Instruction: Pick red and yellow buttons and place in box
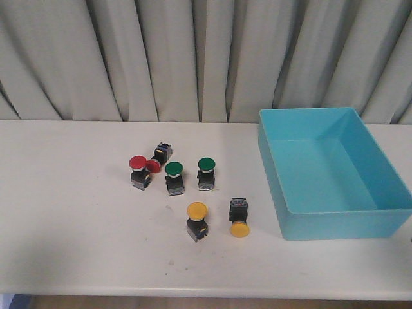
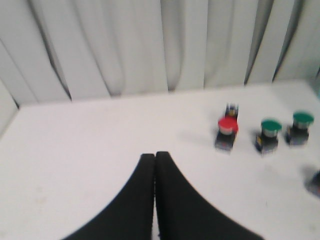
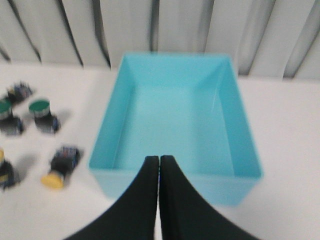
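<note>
Pale curtains back the white bench (image 1: 77, 219), where red buttons (image 1: 138, 162) and yellow buttons (image 1: 197, 211) sit left of the empty turquoise box (image 1: 335, 222), while my left hand (image 2: 155, 156) and right hand (image 3: 159, 159) hang clenched, grasping nothing.

A white table (image 1: 77, 219) stretches across the scene before a pale grey pleated curtain (image 1: 167, 58) covering the whole backdrop; soft, even light falls on the faintly scuffed tabletop.
</note>
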Tool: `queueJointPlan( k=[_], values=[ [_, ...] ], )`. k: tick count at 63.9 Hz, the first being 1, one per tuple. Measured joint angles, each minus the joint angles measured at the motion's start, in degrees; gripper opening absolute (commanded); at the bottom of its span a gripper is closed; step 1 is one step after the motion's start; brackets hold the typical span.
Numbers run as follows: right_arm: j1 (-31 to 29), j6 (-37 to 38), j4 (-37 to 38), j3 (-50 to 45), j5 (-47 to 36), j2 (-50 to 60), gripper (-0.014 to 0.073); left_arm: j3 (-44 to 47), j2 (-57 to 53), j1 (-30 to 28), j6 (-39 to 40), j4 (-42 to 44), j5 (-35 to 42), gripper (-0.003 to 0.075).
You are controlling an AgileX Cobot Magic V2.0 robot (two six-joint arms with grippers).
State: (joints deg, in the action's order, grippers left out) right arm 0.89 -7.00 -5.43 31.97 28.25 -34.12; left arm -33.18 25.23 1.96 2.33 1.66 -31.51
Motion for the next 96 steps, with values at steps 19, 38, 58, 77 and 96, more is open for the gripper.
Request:
queueJointPlan(
  k=[19,38,58,77,96],
  values=[
    [0.0,0.0,-0.4,0.0,3.5,-4.1,0.0001,7.0,0.1,0.0,0.0,0.0,-1.7,-0.0002],
    [0.0,0.0,0.3,0.0,6.9,-4.3,0.022,7.8,0.1,0.0,0.0,0.0,-2.4,0.031],
    [0.0,0.0,0.6,0.0,9.4,-4.3,0.051,7.8,0.1,0.0,-0.2,0.0,-2.5,0.0579],
    [0.0,0.0,0.6,0.0,9.8,-4.3,0.0502,5.3,1.4,1.3,-4.1,-1.2,-4.1,0.054],
    [0.0,0.0,0.6,0.0,9.8,-4.3,0.0474,-5.0,12.0,10.6,-10.2,-2.5,-9.1,0.0538]
  ],
)
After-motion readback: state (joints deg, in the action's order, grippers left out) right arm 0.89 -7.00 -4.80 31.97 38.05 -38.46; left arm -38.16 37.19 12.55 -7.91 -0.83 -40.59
